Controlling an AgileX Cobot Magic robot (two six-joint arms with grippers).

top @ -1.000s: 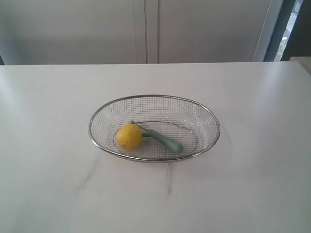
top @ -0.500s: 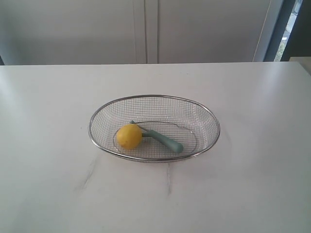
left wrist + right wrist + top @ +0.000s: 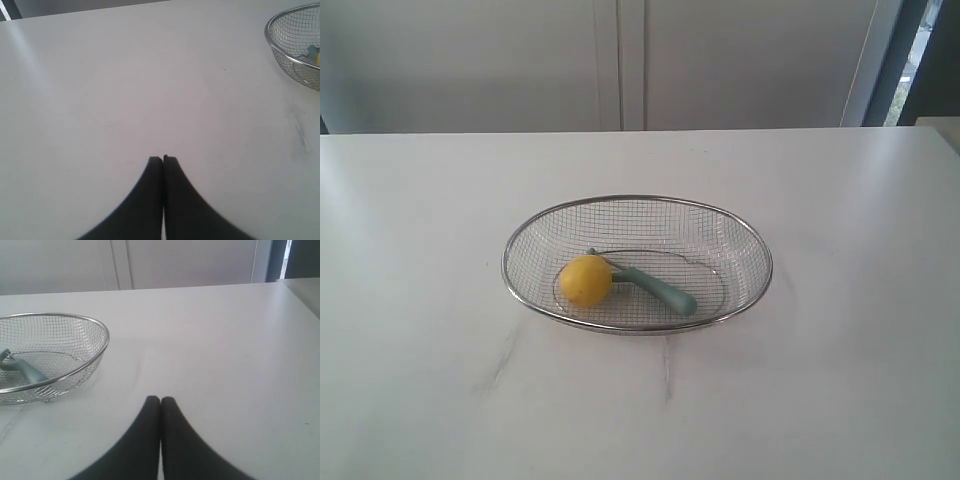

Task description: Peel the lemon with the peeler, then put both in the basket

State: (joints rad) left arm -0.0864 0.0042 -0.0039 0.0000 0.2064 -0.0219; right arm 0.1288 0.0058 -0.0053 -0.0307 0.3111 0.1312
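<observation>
The silver wire basket (image 3: 750,240) stands in the middle of the white table. Inside it lies the yellow lemon (image 3: 586,281), and the teal-handled peeler (image 3: 660,288) rests against the lemon's right side. Neither arm shows in the exterior view. My left gripper (image 3: 163,159) is shut and empty over bare table, well away from the basket (image 3: 280,50). My right gripper (image 3: 160,400) is also shut and empty, apart from the basket (image 3: 100,347), where the peeler's handle (image 3: 27,371) shows through the mesh.
The white table (image 3: 840,390) has faint grey scuff marks (image 3: 505,355) in front of the basket. A pale wall with cabinet panels (image 3: 620,60) rises behind the table's far edge.
</observation>
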